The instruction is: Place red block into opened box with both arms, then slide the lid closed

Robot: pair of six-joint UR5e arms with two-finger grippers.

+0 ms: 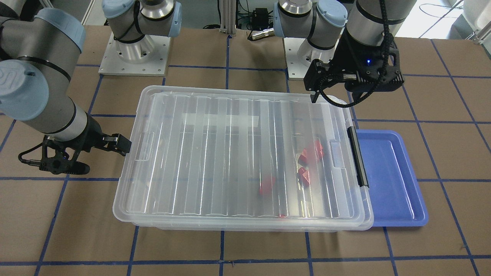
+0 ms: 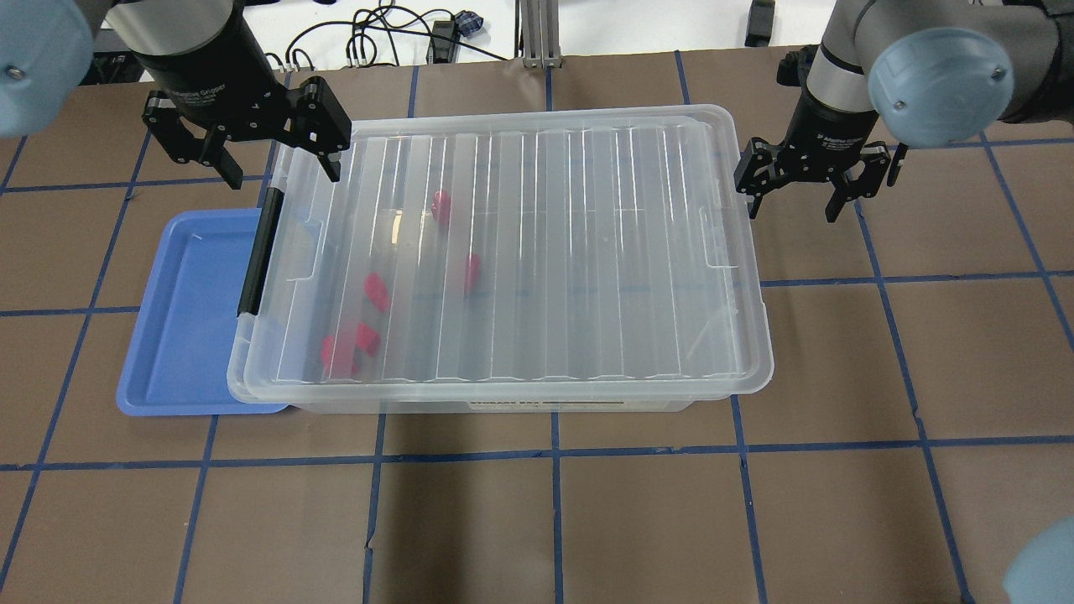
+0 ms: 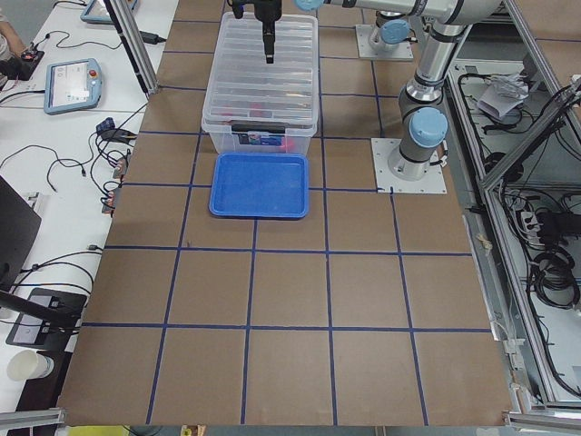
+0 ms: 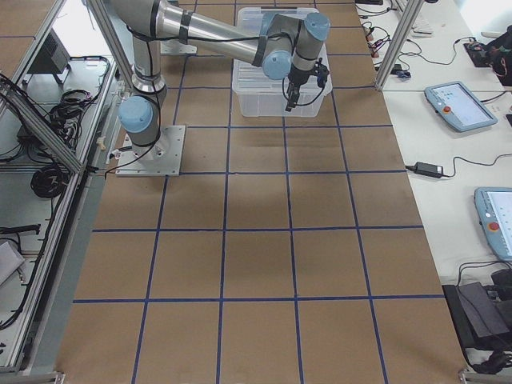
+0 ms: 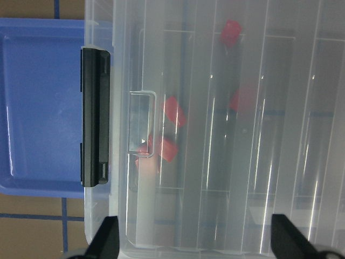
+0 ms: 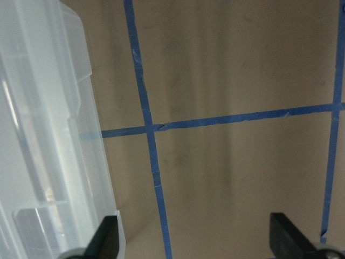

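Observation:
The clear box [image 2: 722, 401] lies mid-table with its ribbed lid [image 2: 587, 252] lying over nearly all of it. Several red blocks [image 2: 376, 291] show blurred through the lid near the black clip bar [image 2: 256, 252]; they also show in the front view as red blocks [image 1: 316, 147] and in the left wrist view as red blocks [image 5: 175, 111]. My left gripper [image 2: 282, 176] hangs open over the box's far corner at the clip end, holding nothing. My right gripper [image 2: 793, 211] is open and empty just off the opposite short end, over bare table.
A blue tray [image 2: 185, 319] lies against the clip end of the box, partly under its rim. Brown table with blue tape grid lines [image 6: 153, 178] surrounds the box. The arm bases [image 1: 134, 50] stand behind it. Cables and teach pendants [image 4: 456, 104] sit on side desks.

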